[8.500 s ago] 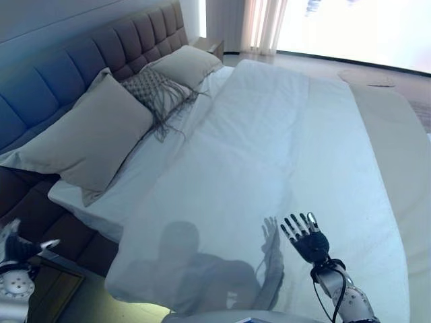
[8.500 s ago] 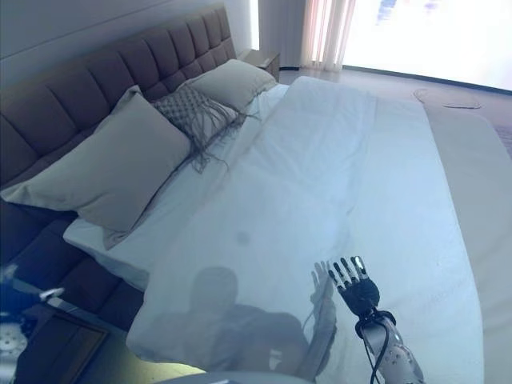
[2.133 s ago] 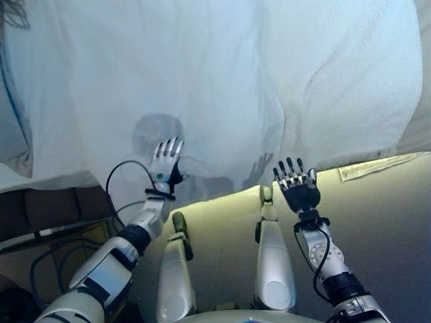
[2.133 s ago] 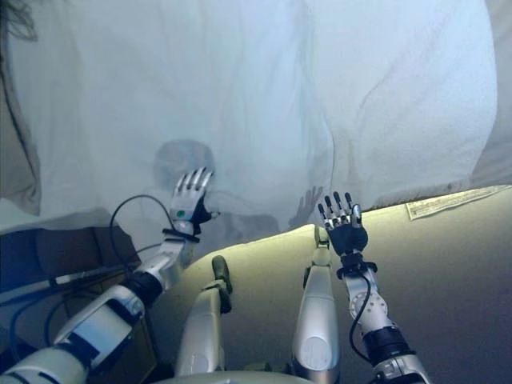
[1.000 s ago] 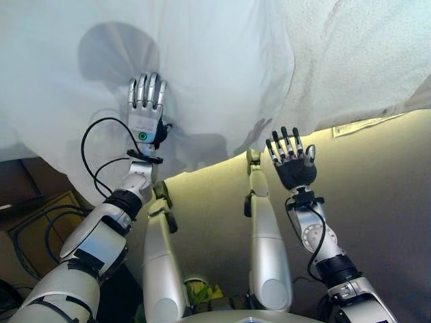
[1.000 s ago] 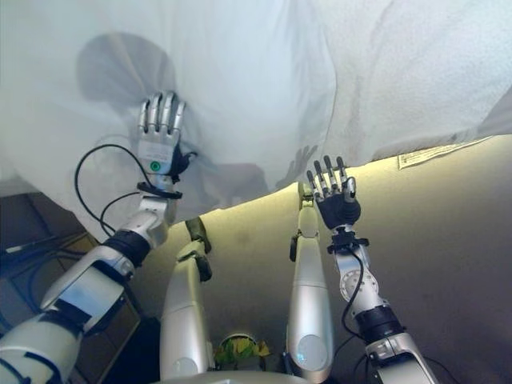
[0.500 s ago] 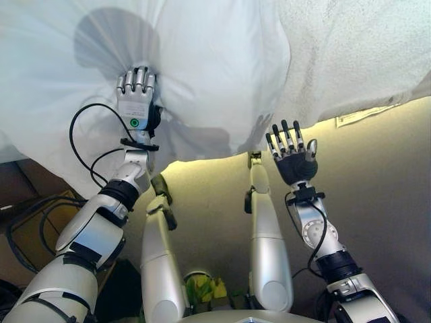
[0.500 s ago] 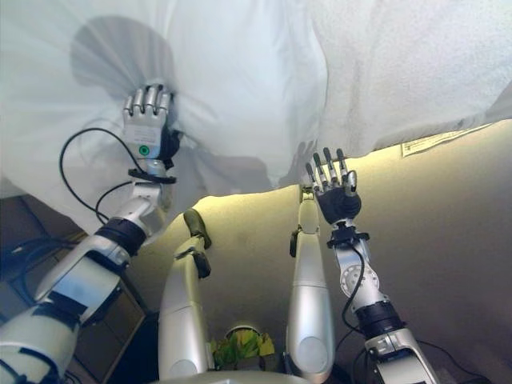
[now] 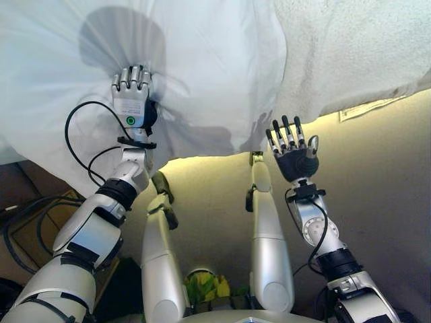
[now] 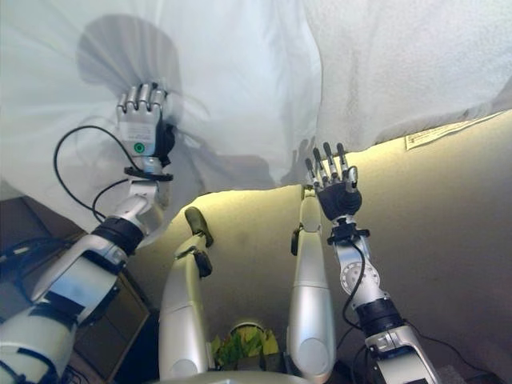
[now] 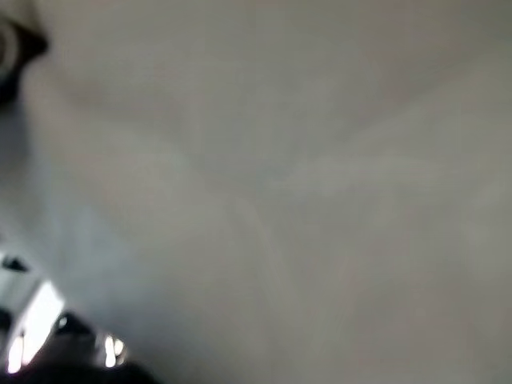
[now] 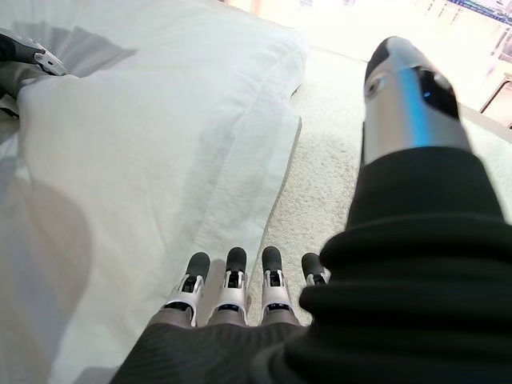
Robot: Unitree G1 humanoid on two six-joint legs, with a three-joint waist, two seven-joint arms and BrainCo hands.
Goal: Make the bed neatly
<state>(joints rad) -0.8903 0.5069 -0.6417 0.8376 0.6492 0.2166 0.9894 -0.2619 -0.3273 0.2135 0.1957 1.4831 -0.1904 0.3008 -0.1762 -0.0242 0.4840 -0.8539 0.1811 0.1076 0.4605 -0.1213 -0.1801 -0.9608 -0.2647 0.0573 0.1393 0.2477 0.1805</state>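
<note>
Bedside | left hand [image 9: 133, 101] gripping duvet [image 9: 215, 60] | right hand [image 9: 294, 153] clear

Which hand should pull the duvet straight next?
Probably the left hand: its fingers are curled into the white duvet, which puckers around them. The right hand hangs open beside the duvet's hanging edge, holding nothing.

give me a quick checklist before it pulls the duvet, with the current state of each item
1. Left hand gripping the white duvet: ok, fingers curled into bunched cloth, creases radiating from it.
2. Right hand holding cloth: not ok, fingers straight, it holds nothing, near the duvet's hanging edge.
3. Duvet lying flat: not ok, a fold runs down near the right hand.
4. Textured blanket beside the duvet straight: cannot tell.
5. Pillows in place: cannot tell, out of view.
</note>
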